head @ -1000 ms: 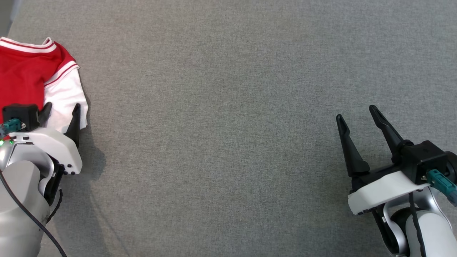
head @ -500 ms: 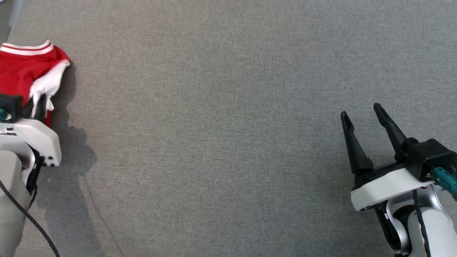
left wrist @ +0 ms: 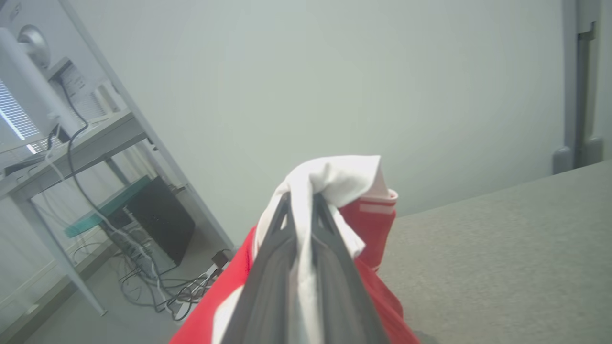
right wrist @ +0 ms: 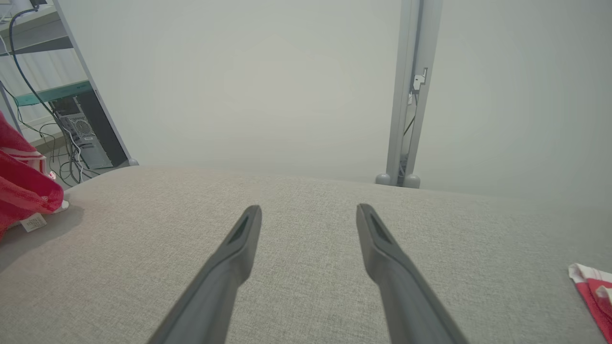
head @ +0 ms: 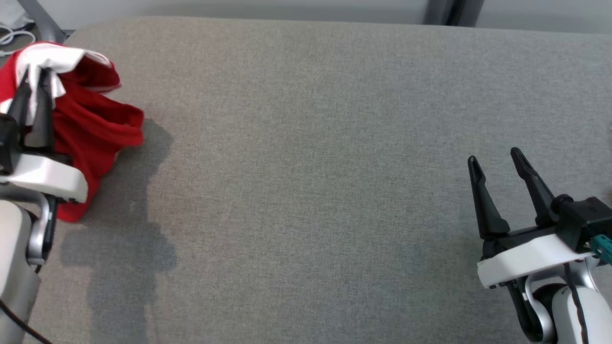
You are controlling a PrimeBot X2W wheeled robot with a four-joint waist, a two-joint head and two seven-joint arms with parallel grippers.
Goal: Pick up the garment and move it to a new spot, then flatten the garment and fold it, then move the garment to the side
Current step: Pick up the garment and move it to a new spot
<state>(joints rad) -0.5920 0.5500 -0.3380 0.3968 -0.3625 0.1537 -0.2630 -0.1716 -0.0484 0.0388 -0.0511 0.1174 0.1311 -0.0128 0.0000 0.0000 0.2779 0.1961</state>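
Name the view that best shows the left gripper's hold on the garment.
Left wrist view: the left gripper is shut on the garment at its white part, close up. Head view: the same pinch, small, far left. Right wrist view: a red bunch, far left.

Bright, even, diffuse light. One soft-edged shadow of garment and left arm lies on the grey surface, falling right and toward the robot in head view. Head view sharp. Wrist views hazy, washed-out; left gripper fingers soft, too close for focus.
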